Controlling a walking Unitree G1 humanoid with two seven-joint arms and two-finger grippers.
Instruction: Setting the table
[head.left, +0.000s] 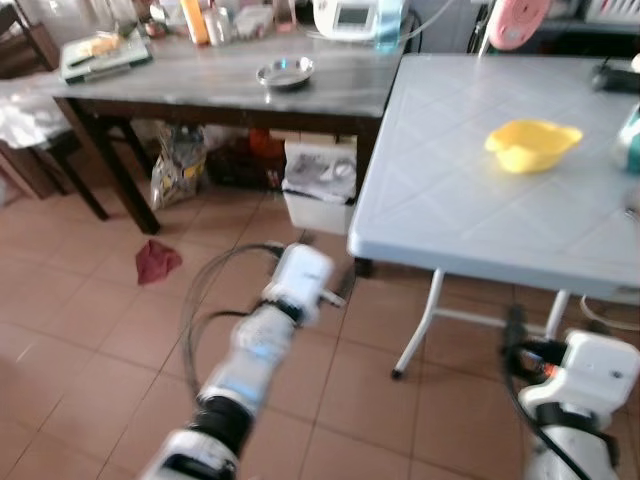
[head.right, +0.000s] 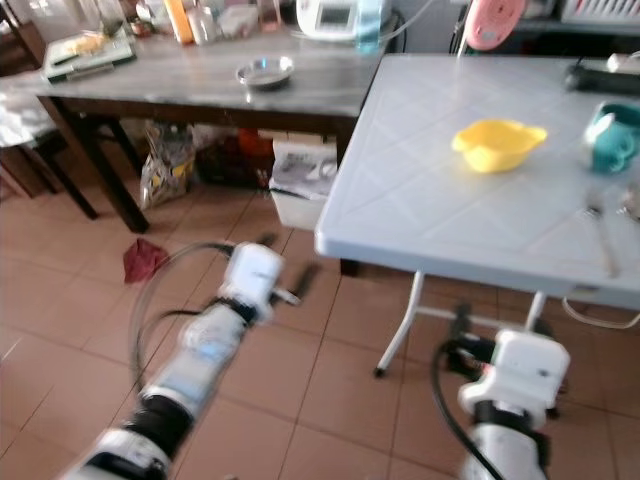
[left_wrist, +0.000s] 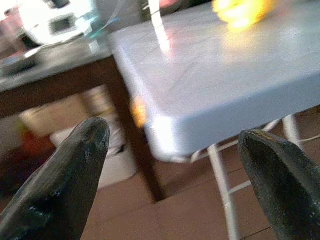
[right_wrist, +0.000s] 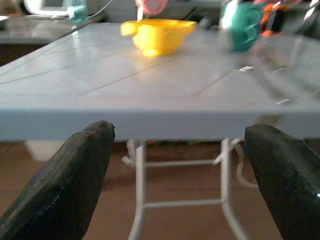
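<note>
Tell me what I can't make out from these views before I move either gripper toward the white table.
- Teal item: cut by the edge in the left eye view, blurred in the right wrist view; a cup or not, unclear.
- Utensil near the white table's front edge: too thin and blurred to identify.
- Yellow bowl: washed out by glare in the left wrist view.
- Metal dish contents: too small.
- Wooden table's back clutter: cut off, blurred.

The floor (head.left: 90, 340) is of reddish-brown tiles. At two o'clock stands a pale grey folding table (head.left: 470, 215) on white legs. At eleven o'clock a dark wooden table (head.left: 200, 85) with a grey top carries clutter. Under it sit bags and a white box (head.left: 318, 185). A red cloth (head.left: 156, 262) lies on the floor at ten o'clock.
</note>
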